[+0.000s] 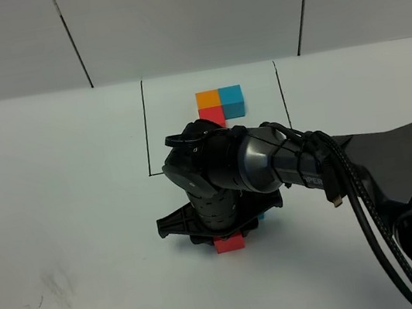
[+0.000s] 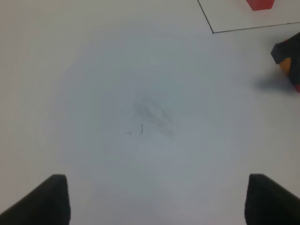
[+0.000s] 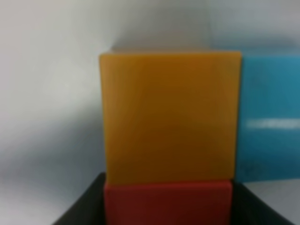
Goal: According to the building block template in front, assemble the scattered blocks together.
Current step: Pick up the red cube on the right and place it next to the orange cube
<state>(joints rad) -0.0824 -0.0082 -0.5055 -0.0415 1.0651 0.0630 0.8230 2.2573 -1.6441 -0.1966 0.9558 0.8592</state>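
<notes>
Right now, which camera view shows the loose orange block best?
The right wrist view: the orange block fills the picture, touching the blue block and the red block. In the exterior high view the right arm hides it. The left wrist view shows only an orange bit at the edge.

The plain white surface [image 1: 55, 194] carries a thin black drawn rectangle outline [image 1: 145, 129], inside which sits the L-shaped trio of joined orange, blue and red cubes [image 1: 221, 103]. Nearer the front lie a loose red cube [image 1: 229, 243], a loose orange cube [image 3: 168, 117] touching it, and a loose blue cube [image 3: 269, 117] beside the orange. A faint grey smudge [image 1: 55, 288] marks the left part.
</notes>
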